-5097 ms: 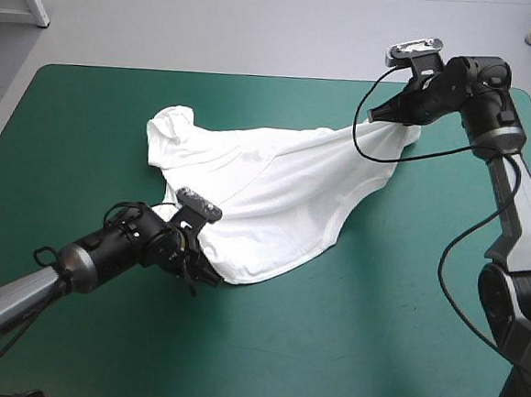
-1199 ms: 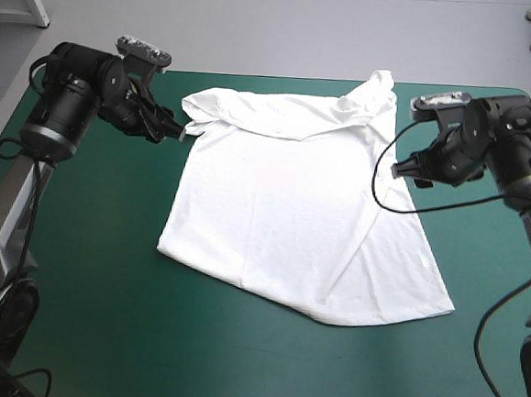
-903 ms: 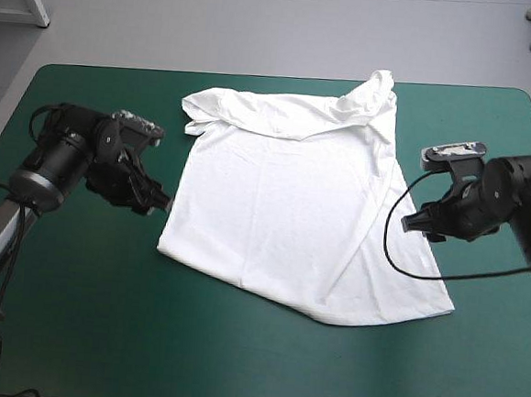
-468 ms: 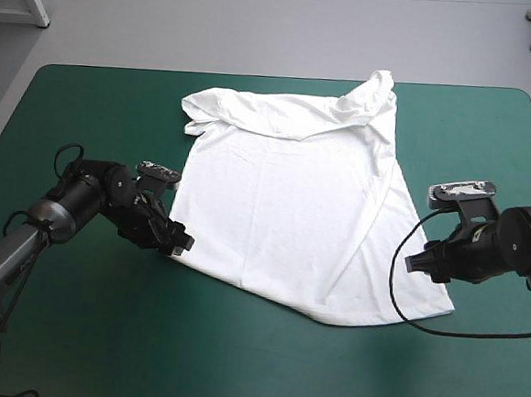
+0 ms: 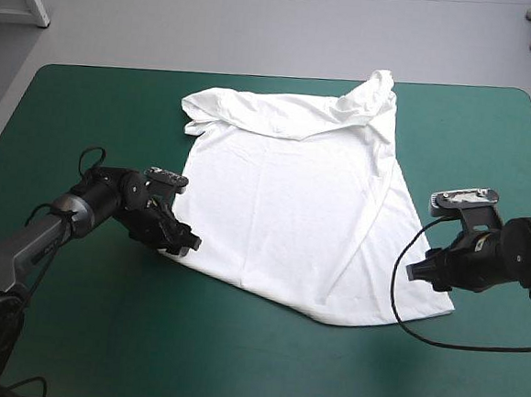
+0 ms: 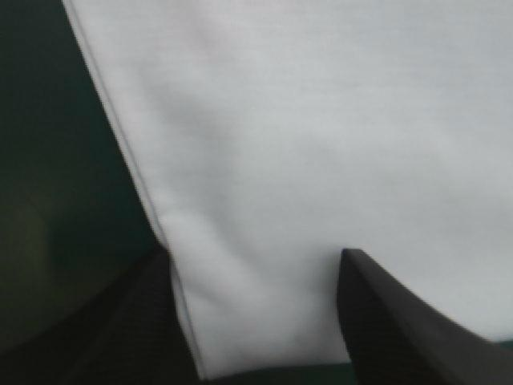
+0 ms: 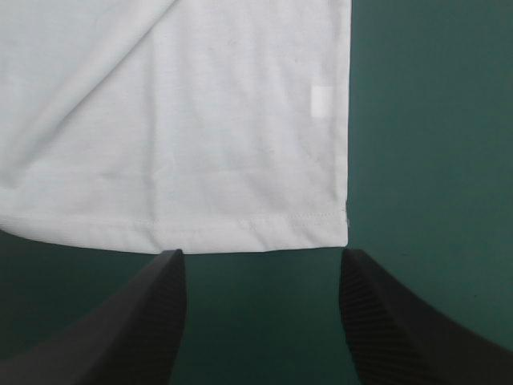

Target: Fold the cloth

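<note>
T-shirt [image 6: 304,120] | left wrist view: blurred, cut off | right wrist view: cut off

The white, short-sleeved T-shirt [image 5: 284,200] lies spread nearly flat across the middle of the table [image 5: 89,102]. Its rumpled shoulder end is toward the table's far edge, and its stitched hem slants along the side toward the near edge. A long diagonal crease crosses its right half.

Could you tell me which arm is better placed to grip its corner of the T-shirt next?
Left. The left gripper is open with a corner of the T-shirt between its fingers. The right gripper is open too, but the hem lies just ahead of its fingertips, so it probably must advance first.
</note>
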`<state>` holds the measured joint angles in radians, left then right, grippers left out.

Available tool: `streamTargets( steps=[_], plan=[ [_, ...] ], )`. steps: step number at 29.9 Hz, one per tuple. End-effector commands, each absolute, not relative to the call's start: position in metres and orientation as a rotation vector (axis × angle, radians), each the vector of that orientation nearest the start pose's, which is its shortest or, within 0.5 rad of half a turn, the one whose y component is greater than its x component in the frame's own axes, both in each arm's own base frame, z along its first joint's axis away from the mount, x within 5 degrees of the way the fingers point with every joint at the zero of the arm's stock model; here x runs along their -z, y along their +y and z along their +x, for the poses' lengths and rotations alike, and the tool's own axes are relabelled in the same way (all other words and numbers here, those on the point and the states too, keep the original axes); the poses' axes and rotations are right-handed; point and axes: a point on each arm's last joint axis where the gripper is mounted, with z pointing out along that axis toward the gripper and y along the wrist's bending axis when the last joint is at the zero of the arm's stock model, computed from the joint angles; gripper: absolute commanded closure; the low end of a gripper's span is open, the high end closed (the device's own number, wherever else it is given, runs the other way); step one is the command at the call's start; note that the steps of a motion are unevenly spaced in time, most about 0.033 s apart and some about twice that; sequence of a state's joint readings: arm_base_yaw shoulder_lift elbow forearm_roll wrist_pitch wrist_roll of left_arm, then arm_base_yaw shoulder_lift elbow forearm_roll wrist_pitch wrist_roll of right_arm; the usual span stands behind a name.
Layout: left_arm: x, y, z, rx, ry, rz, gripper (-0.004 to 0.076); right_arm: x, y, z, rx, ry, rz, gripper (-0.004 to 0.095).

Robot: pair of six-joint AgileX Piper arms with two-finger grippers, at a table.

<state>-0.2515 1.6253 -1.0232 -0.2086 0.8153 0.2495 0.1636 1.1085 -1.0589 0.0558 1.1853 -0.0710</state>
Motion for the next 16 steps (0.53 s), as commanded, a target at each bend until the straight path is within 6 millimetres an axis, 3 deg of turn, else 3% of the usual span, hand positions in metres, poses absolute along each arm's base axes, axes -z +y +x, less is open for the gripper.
streamTargets(
  steps=[1, 7, 12, 16],
  plan=[
    [-0.219, -0.096, 0.295, 0.284, 2.803, 0.521, 0.0379, -0.346, 0.036, 0.192, -0.108, 2.634, -0.294, 0.0381],
    [-0.217, -0.108, 0.289, 0.301, 2.810, 0.574, 0.0706, -0.327, 0.035, 0.196, -0.089, 2.611, -0.289, 0.0442],
    [-0.220, -0.111, 0.288, 0.315, 2.795, 0.578, 0.0703, -0.318, 0.029, 0.202, 0.013, 2.560, -0.253, 0.0442],
    [-0.236, -0.109, 0.283, 0.316, 2.743, 0.573, 0.0703, -0.313, 0.024, 0.204, 0.080, 2.585, -0.237, 0.0442]
  ],
)
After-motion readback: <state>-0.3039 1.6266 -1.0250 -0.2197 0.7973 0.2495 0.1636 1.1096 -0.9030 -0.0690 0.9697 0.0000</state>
